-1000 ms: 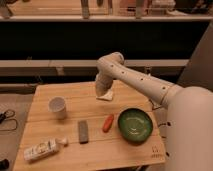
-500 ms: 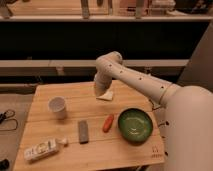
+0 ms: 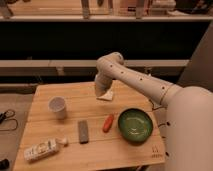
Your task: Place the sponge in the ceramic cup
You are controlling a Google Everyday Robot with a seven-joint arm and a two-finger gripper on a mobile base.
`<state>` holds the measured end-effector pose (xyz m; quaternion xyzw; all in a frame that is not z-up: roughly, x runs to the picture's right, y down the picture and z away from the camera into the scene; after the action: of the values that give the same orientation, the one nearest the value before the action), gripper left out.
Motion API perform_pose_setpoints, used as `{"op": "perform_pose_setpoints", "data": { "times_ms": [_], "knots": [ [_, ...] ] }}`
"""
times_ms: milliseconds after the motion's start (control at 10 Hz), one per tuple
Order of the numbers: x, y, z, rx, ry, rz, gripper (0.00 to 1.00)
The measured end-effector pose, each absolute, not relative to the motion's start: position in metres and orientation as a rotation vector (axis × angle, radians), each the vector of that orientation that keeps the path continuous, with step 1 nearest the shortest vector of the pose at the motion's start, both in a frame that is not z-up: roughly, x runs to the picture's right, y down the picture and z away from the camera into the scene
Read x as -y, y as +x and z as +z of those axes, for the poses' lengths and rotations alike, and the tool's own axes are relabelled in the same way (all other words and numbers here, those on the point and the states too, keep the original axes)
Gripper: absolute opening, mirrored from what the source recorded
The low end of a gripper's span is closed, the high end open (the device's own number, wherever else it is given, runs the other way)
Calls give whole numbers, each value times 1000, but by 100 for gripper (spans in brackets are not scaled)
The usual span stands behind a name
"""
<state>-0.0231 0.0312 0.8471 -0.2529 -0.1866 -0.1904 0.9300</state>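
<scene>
Sponge [image 3: 83, 131] flat, long axis front-to-back, front-right of ceramic cup [image 3: 58, 106]; hand [image 3: 103, 93] over table [image 3: 102, 151] rear, grip state unclear

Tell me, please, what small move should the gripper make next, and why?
Probably bring the gripper toward the near edge of the table until it hangs above the sponge. The gripper is over the far part, apart from the sponge, which lies flat on the wood near the ceramic cup.

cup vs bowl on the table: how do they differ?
The cup is white, the bowl green. The cup is tall and narrow, the bowl wide and shallow. Both stand upright, open side up. The gripper hangs farther back, touching neither.
</scene>
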Motion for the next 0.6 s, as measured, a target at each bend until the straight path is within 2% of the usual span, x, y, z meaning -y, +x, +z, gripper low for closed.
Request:
{"op": "perform_pose_setpoints", "data": {
  "times_ms": [100, 600],
  "knots": [
    [-31, -19, 849, 373, -516, -379, 79],
    [-29, -11, 857, 338, -509, -346, 80]
  ]
}}
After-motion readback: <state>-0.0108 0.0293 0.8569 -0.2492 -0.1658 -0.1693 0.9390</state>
